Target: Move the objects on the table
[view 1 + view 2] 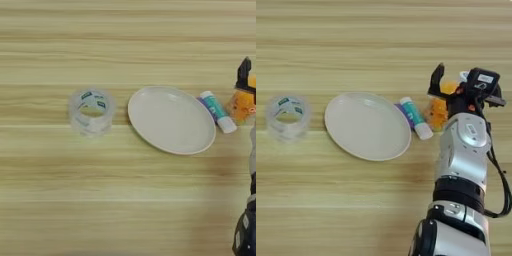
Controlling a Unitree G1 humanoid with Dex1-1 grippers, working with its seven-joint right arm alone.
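Orange bottle (438, 107) sits half hidden between the end effector's (453, 82) spread fingers, contact unclear.

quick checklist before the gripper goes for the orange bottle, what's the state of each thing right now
1. Right gripper lined up at the orange-drink bottle: ok, it sits right at the bottle.
2. Fingers around the bottle: cannot tell, only one black finger shows plainly and the wrist hides the rest.
3. Bottle upright: cannot tell, mostly hidden behind the arm.
4. Glue stick clear of the bottle: not ok, it lies close beside it and could get nudged.
5. White oval plate out of the way: ok, it lies left of the glue stick.
6. Tape roll out of the way: ok, far left.
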